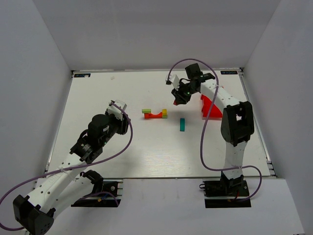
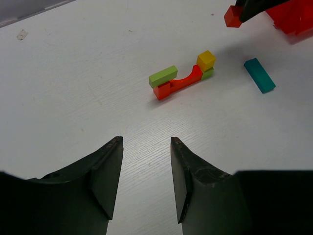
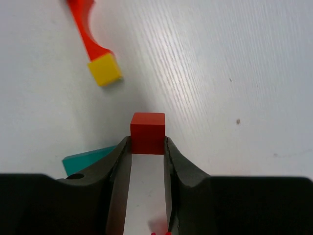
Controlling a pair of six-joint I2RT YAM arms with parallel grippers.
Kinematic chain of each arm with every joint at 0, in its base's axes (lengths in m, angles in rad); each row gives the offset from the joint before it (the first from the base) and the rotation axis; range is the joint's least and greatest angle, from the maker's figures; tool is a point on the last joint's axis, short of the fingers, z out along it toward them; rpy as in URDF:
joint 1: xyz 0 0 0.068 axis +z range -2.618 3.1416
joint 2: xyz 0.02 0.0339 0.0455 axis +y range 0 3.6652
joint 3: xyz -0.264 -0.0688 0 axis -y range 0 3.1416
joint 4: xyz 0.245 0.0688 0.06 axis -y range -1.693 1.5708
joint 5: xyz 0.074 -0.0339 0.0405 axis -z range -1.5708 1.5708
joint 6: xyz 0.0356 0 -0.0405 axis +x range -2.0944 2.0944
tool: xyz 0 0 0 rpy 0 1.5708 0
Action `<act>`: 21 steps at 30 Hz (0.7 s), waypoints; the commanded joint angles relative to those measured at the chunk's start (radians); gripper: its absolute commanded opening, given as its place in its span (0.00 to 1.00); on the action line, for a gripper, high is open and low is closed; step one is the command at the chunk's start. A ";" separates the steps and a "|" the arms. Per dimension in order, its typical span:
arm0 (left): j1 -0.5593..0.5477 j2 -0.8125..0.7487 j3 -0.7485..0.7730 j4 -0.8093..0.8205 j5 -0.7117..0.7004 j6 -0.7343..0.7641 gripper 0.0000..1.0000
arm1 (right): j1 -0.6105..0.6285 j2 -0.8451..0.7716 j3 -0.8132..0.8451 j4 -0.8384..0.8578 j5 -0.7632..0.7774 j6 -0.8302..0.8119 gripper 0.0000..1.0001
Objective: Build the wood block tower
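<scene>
Our right gripper (image 3: 146, 147) pinches a red cube (image 3: 147, 128) in its tips, up in the air near the red bin (image 1: 209, 106). We should bring it slowly over the red arch (image 2: 185, 81), keep it flat, and let go only once it rests. A yellow cube (image 2: 206, 59) and green bar (image 2: 163, 76) sit at the arch's ends. Our left gripper (image 2: 146, 142) hangs open and empty. We cannot tell what is in the bin

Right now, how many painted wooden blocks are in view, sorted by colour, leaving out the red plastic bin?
Red: 3, the red wooden arch, the red wooden cube under the lime-green bar, and the red wooden cube held in the right gripper
Lime-green: 2, the lime-green wooden bar and the lime-green wooden cube
Yellow: 1, the yellow wooden cube
Teal: 1, the teal wooden bar
Total: 7
</scene>
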 commanded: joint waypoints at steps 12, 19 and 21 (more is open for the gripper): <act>0.002 -0.005 0.007 0.001 0.013 -0.001 0.54 | 0.116 0.040 0.106 -0.163 -0.073 -0.226 0.06; 0.002 -0.005 0.007 0.001 0.013 -0.001 0.54 | 0.145 0.073 0.157 -0.171 -0.015 -0.239 0.06; 0.002 -0.005 0.007 0.001 0.013 -0.001 0.54 | 0.151 0.079 0.158 -0.168 0.010 -0.243 0.07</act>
